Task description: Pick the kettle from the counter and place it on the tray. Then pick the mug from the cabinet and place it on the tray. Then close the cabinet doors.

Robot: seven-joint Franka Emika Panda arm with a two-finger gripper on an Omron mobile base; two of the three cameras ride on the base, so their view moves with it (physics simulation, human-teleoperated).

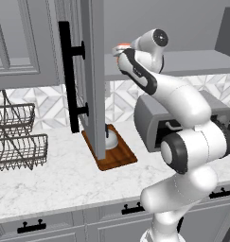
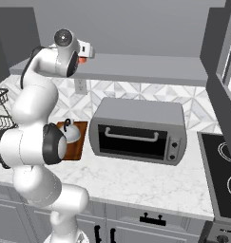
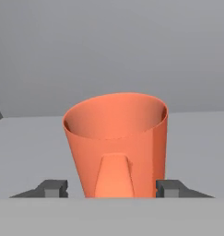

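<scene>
Pincer (image 3: pixel 111 188) stands released, one dark fingertip on each side of the mug (image 3: pixel 117 143), which sits upright on the cabinet shelf (image 3: pixel 196 138), handle facing you, so the grip falls across its body. Kettle (image 2: pixel 71 133) already rests on the tray (image 1: pixel 117 156) on the tabletop (image 1: pixel 64 175). Mind the open door (image 1: pixel 93 75) at your left; bare shelf lies beside and behind the mug.

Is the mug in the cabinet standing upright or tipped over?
Upright. In the hand view the mug stands on the grey shelf with its open rim on top and its handle vertical.
</scene>
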